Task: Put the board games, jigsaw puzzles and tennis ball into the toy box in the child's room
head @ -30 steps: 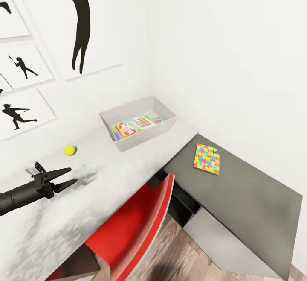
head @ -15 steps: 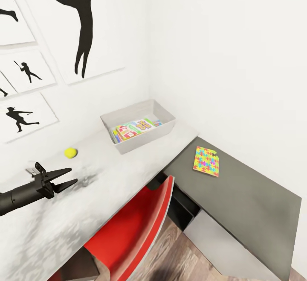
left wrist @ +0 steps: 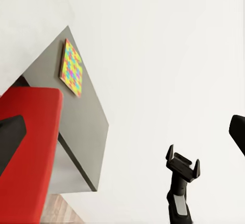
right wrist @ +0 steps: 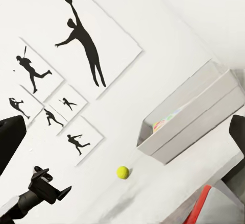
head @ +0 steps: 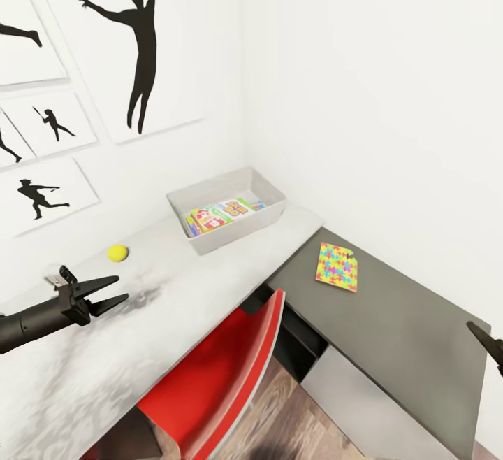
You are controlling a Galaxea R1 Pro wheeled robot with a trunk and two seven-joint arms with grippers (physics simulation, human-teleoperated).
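Tennis ball (head: pixel 117 253) sits on the mottled desk (head: pixel 181 292) just beyond the left claw (head: pixel 115 291), which hovers spread and empty. Farther back, the toy box (head: pixel 227 208) holds game boxes. One jigsaw puzzle (head: pixel 337 266) lies on the dark side desk (head: pixel 398 334), past a red chair (head: pixel 216 376). The right claw (head: pixel 489 345) is spread, too.
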